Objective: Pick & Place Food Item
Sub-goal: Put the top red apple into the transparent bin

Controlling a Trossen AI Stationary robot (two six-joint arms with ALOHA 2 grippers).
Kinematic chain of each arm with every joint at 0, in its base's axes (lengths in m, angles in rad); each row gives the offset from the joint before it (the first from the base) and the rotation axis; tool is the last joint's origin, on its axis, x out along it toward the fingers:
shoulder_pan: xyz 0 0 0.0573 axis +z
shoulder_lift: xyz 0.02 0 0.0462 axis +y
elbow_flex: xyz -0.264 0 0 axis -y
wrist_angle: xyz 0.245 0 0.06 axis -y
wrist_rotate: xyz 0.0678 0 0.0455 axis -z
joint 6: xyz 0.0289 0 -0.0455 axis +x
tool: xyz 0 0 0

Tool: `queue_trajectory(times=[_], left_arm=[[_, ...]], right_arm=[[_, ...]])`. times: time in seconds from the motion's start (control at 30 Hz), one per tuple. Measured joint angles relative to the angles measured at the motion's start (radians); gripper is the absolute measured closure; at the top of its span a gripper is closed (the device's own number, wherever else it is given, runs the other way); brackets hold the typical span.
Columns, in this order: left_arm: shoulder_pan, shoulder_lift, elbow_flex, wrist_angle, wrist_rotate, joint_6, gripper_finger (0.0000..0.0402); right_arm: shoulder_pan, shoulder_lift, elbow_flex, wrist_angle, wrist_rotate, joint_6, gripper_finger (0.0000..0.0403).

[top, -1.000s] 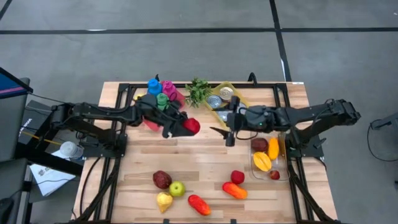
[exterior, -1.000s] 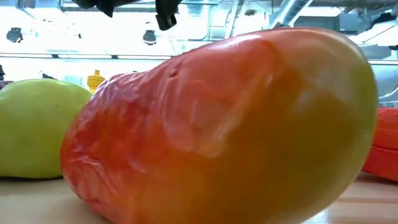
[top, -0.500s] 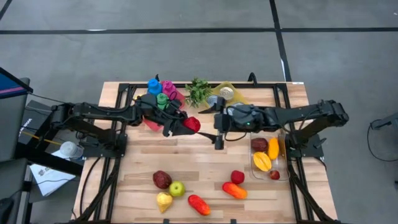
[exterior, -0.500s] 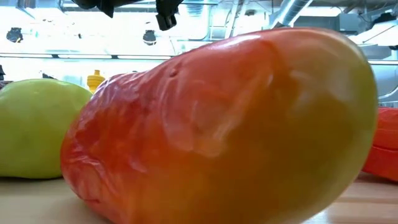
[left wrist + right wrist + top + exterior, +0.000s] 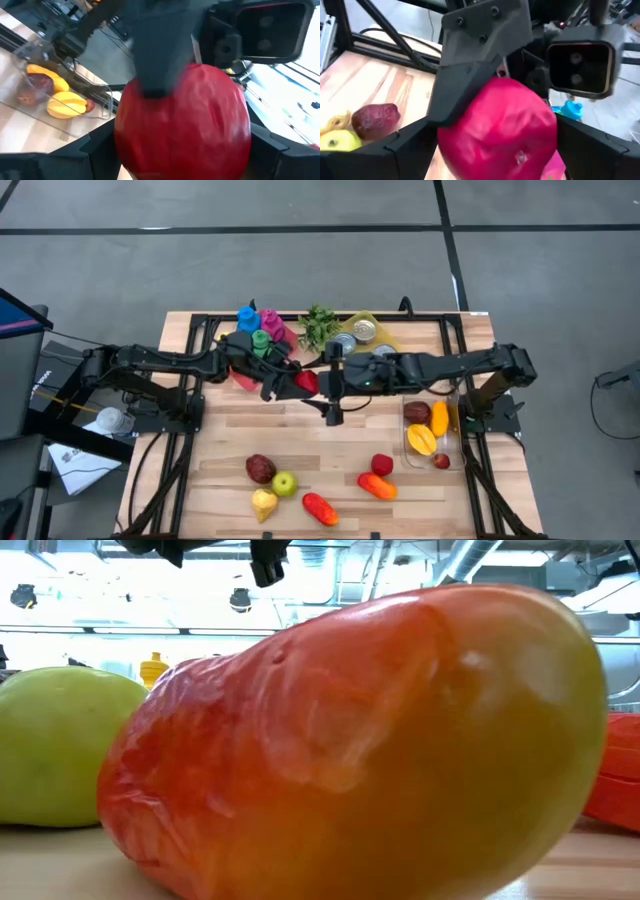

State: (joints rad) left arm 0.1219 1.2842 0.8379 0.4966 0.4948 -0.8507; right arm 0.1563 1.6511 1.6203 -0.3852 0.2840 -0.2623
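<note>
A round red fruit (image 5: 309, 381) hangs above the middle of the table's far half, with my left gripper (image 5: 296, 383) shut on it. My right gripper (image 5: 331, 384) has come in level from the table's right and is open. One of its fingers (image 5: 407, 145) stands on each side of the fruit (image 5: 500, 130). In the left wrist view one right finger (image 5: 155, 50) shows in front of the fruit (image 5: 190, 125). My left gripper pinches the red fruit between its two fingers, coming at it level from the table's left. One finger (image 5: 470, 75) lies against the fruit's upper side (image 5: 485, 100); the other is hidden behind the fruit. The fruit is lifted clear of the table. My right gripper has its fingers close on either side of the fruit; whether they touch it I cannot tell.
A clear tray (image 5: 455, 442) at the right holds several fruits. More fruits lie near the front edge, among them a green apple (image 5: 285, 482) and a red-orange one (image 5: 320, 508) that fills the low view (image 5: 350, 740). Coloured cups (image 5: 258, 328), a green sprig (image 5: 319, 326) and cans (image 5: 355, 338) stand along the far edge.
My right gripper has moved toward the table's left, up to the red fruit, and its fingers now stand on either side of it. My left gripper and the fruit have stayed where they were.
</note>
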Motion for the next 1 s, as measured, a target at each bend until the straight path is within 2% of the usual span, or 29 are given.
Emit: queue_trajectory(times=[0.33,0.63,0.8,1.0], left_arm=[[0.0,0.0,0.0,-0.002,0.01,0.0,0.0112],[0.0,0.0,0.001,0.0,0.009,0.0,0.0112],[0.0,0.002,-0.001,0.016,0.011,-0.003,0.0109],[0.001,0.001,0.0,0.049,0.094,-0.02,0.0086]], right_arm=[[0.014,0.016,0.008,0.01,0.008,-0.003,0.0047],[0.012,0.007,0.009,-0.006,0.004,0.017,0.0113],[0.013,0.006,0.01,-0.01,0.005,0.024,0.0114],[0.034,-0.071,0.007,-0.101,0.002,0.065,0.0113]])
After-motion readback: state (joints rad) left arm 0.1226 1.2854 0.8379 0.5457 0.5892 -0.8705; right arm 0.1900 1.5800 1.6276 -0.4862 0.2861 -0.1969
